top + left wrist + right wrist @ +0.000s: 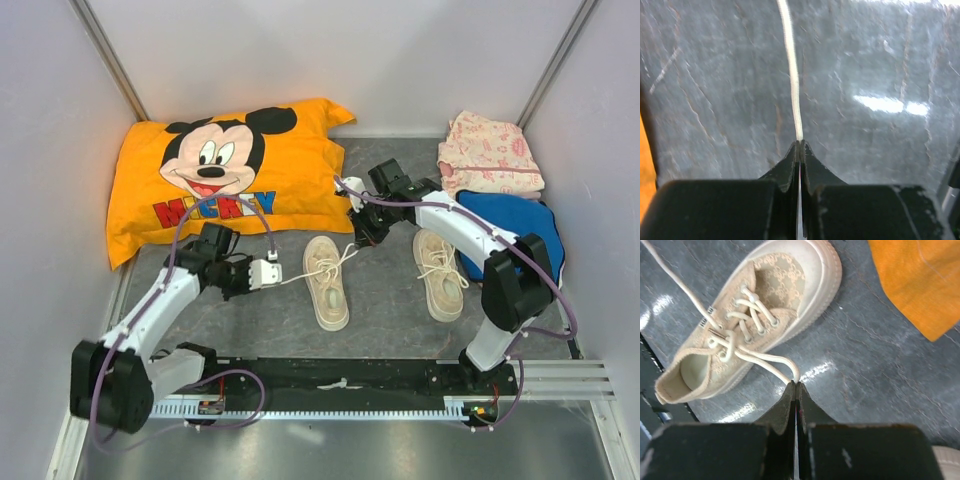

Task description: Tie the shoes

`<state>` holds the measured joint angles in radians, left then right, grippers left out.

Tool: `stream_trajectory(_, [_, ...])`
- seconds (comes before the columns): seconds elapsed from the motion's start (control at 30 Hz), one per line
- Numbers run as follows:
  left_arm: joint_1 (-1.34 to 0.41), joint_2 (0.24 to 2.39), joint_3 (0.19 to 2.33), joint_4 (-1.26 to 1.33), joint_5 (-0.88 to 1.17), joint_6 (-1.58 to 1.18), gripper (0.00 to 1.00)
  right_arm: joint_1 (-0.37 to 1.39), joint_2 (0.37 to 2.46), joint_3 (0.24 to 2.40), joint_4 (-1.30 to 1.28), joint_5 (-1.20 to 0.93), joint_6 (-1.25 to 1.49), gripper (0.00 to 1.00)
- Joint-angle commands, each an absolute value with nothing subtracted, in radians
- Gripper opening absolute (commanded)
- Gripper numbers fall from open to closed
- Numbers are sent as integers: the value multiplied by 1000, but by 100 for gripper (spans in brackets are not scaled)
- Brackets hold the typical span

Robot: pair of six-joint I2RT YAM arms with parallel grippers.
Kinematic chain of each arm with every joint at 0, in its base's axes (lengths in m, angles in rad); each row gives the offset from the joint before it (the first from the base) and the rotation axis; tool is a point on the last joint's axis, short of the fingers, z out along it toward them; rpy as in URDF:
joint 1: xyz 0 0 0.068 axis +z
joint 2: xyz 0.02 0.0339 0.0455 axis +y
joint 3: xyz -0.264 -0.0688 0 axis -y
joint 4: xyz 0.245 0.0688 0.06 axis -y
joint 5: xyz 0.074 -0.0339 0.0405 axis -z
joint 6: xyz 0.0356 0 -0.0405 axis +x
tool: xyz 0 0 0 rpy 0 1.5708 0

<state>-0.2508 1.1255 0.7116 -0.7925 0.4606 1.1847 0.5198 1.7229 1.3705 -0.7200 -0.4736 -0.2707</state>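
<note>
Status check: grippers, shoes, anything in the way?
Left gripper shut on long white lace. Right gripper shut on white lace loop of same cream-beige low-top sneaker; no bow. Second sneaker lies apart. Nothing in the way.

Plain white all round: back wall (pixel 350 60), left wall (pixel 45 150), right wall (pixel 605 150), and a slim metal post climbs each far corner, left post (pixel 108 58), right post (pixel 560 58). Down below, a dark grey worktop (pixel 385 305), scuffed and veined like slate, and there's the overhead light bouncing off it as white glare (pixel 885 104). Far left, an orange pillow (pixel 295 165) with a cartoon mouse on it. Far right, a folded pink cloth (pixel 490 150) lying on a blue cushion (pixel 515 215). Along the near edge a black rail (pixel 340 375), then a shiny metal strip (pixel 330 445)
</note>
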Motion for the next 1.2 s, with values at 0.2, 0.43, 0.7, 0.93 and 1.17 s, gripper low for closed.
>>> stream_trajectory(0.2, [-239,861,612,-916,431,1189,2,483,1615,1278,-660,-322,-334,0])
stream_trajectory(0.43, [-239,864,681,-989,489,1196,2,483,1588,1249,-546,-218,-272,0])
stream_trajectory(0.7, [-342,937,968,-1074,696,1117,2,514,1661,1333,-430,-492,-177,0])
stream_trajectory(0.93, [-610,1020,1152,-980,782,931,2,574,1680,1358,-189,-649,-19,0])
stream_trajectory(1.17, [-805,1117,1279,-824,802,804,2,710,1772,1371,-29,-744,92,0])
